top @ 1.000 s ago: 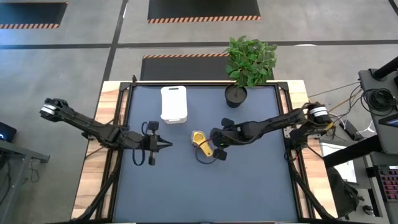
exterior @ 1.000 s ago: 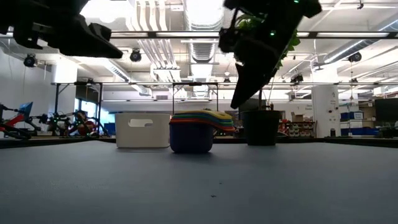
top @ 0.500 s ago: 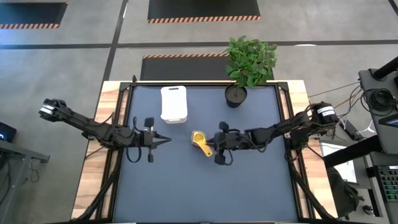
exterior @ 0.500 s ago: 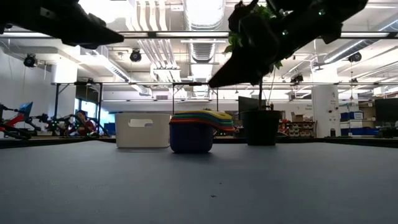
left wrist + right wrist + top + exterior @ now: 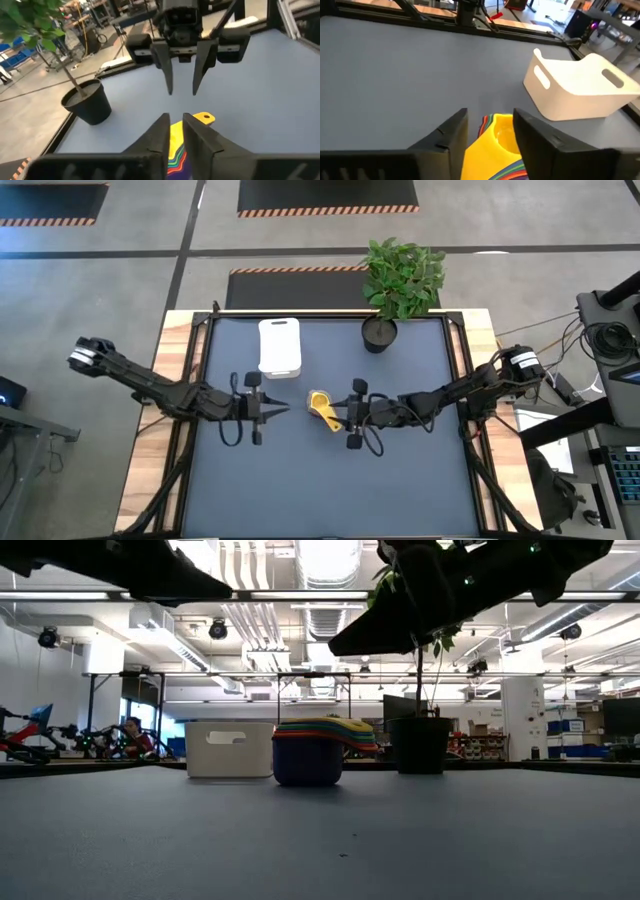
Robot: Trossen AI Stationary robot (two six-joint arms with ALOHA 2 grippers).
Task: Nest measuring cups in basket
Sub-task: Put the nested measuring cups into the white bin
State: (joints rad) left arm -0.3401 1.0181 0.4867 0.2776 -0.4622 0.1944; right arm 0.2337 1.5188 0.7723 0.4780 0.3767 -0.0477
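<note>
From above we see the dark table [image 5: 330, 480] with the basket [image 5: 279, 346] near its far edge left of the plant [image 5: 400, 280], the nested cups [image 5: 322, 407] at mid-table outside the basket, the left gripper [image 5: 282, 409] just left of them and the right gripper [image 5: 340, 414] just right, both pointing at the stack. At table height we see a workshop behind, the cups [image 5: 310, 752] standing between basket [image 5: 229, 748] and pot [image 5: 420, 745], both arms hanging overhead. In the left wrist view our fingers [image 5: 157, 135] sit close together over the stack [image 5: 176, 150] with the right gripper [image 5: 181, 90] facing, fingers parted; the right wrist view shows fingers [image 5: 447, 132] spread either side of the yellow cup [image 5: 497, 140], touching nothing.
</note>
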